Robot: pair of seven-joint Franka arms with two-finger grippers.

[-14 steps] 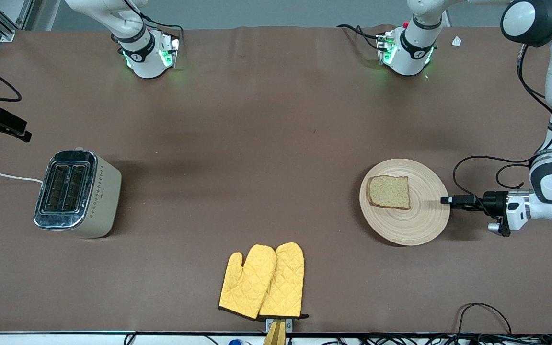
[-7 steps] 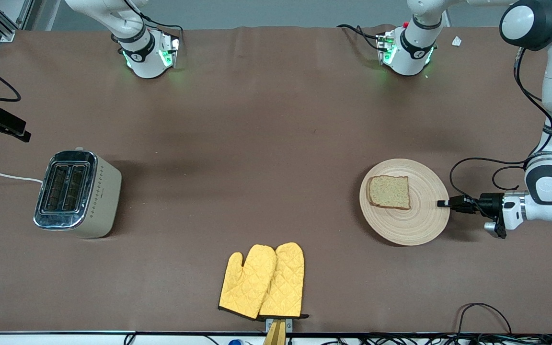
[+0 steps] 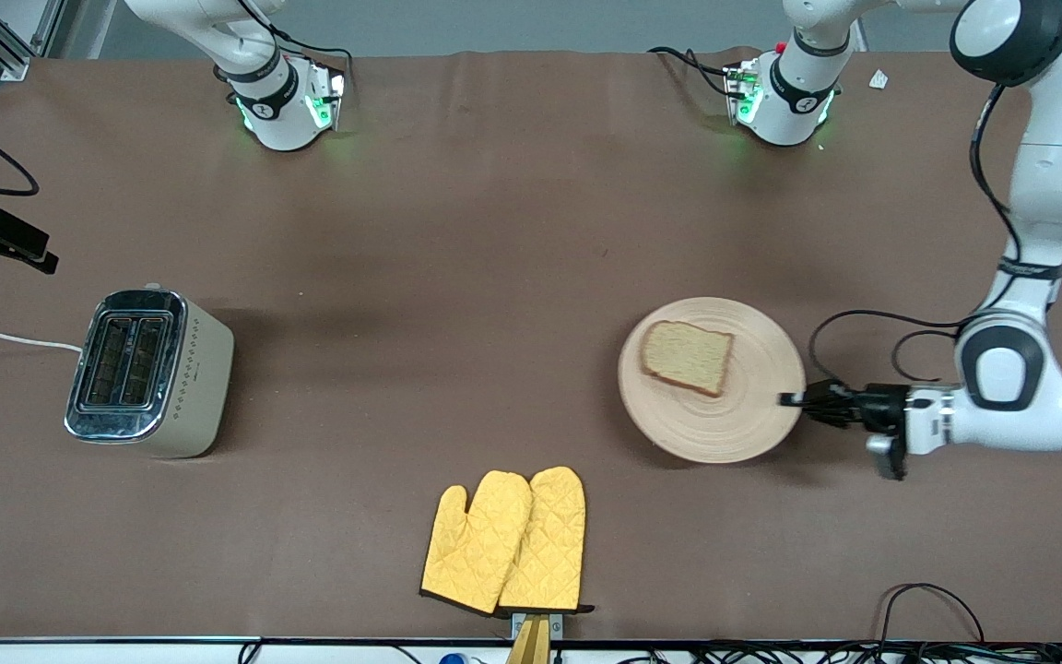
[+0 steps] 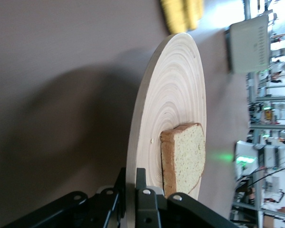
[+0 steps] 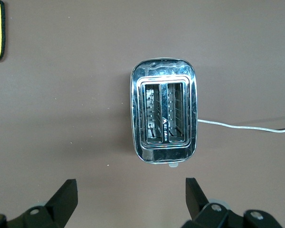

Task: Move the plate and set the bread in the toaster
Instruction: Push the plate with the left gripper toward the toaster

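The pale wooden plate (image 3: 706, 429) is held up off the table toward the left arm's end with the bread (image 3: 686, 357) on it. My left gripper (image 3: 794, 399) reaches in at a slant and is shut on the plate's rim. In the left wrist view the two fingers (image 4: 147, 204) pinch the rim of the plate (image 4: 175, 95), close to the bread (image 4: 187, 156). The cream toaster (image 3: 148, 372) stands at the right arm's end, both slots empty. My right gripper (image 5: 130, 199) is open and empty above the table beside the toaster (image 5: 164, 110).
A pair of yellow oven mitts (image 3: 505, 541) lies near the table's front edge, nearer to the camera than the plate. The toaster's white cord (image 3: 5, 338) runs off the right arm's end of the table. Cables lie along the front edge.
The left gripper closed in on the plate's rim and moved the plate, with the bread on it, toward the right arm's end. The toaster and mitts have not moved.
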